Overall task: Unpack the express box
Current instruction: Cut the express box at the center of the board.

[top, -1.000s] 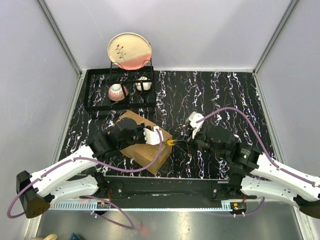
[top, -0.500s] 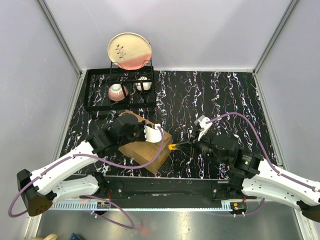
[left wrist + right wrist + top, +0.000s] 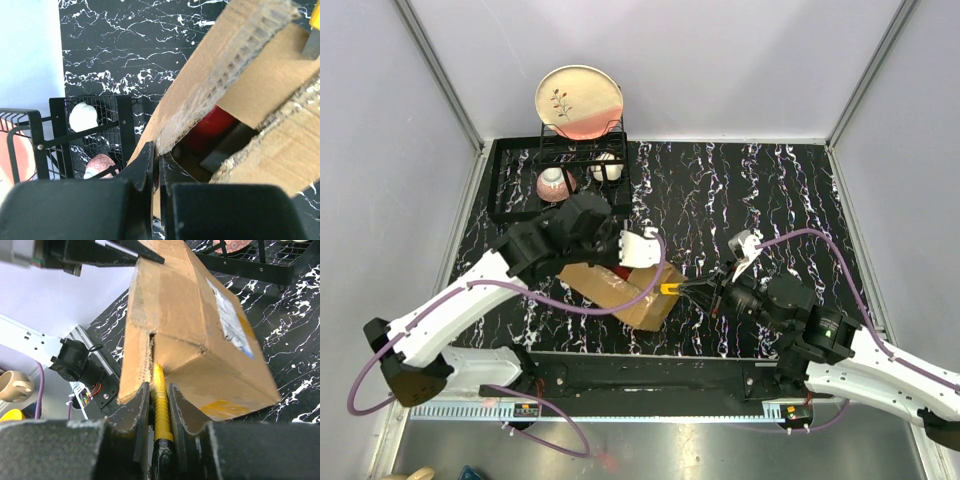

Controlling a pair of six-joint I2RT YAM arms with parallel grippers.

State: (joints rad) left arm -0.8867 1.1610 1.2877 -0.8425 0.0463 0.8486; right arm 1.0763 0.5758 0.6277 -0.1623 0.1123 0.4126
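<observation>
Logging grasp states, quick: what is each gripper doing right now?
Left gripper: shut on a flap of the brown corrugated cardboard express box.
Right gripper: shut on a slim yellow tool.

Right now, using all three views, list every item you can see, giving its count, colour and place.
express box: one, brown cardboard, near middle of table, a flap lifted
red item: one, red, inside the box, partly hidden
yellow tool: one, yellow, tip at the box's end
dish rack: one, black, far left
plate: one, cream and pink, standing on the rack
pink bowl: one, in the rack
white bowl: one, in the rack
table: one, black marbled
left gripper: pinching the box's flap
right gripper: gripping the yellow tool
</observation>
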